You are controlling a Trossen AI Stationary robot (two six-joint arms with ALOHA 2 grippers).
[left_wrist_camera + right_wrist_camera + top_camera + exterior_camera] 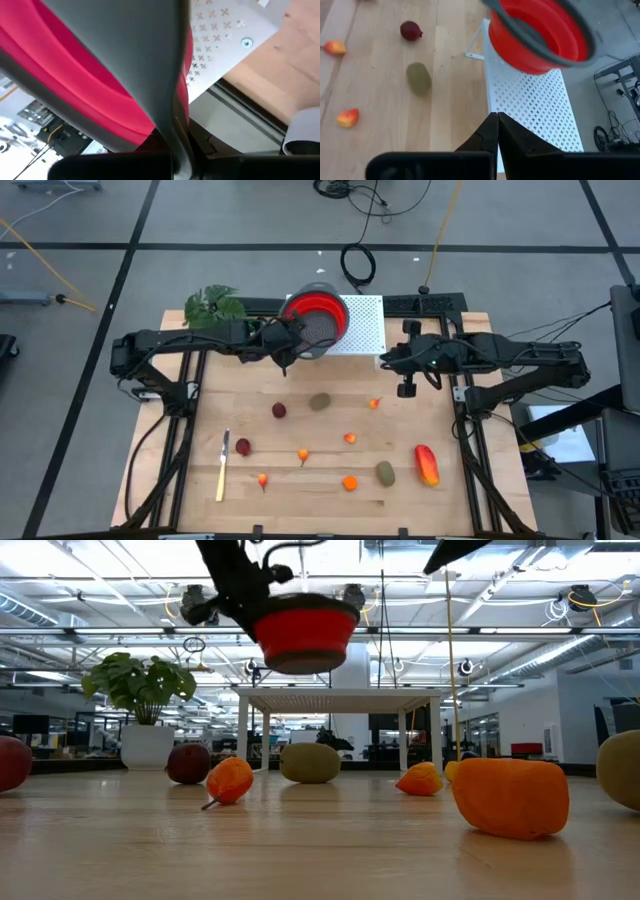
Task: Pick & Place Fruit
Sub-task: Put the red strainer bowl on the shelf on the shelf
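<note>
High view: the left gripper [287, 352] is clenched on the red bowl's [316, 320] rim, carrying it above the tabletop's [470, 490] far edge; lower it level, clear of the fruit [320, 401] strewn mid-table.

Low view: the bowl hangs airborne.

Right wrist view: the right gripper [497, 131] is closed, empty.

Left wrist view: the bowl blocks much of the view.

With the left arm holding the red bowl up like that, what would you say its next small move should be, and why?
Probably lower the red bowl onto the white perforated plate. The left gripper is shut on its rim and holds it in the air above the white perforated plate, while every piece, such as the olive-brown oval, lies loose on the wood.
</note>
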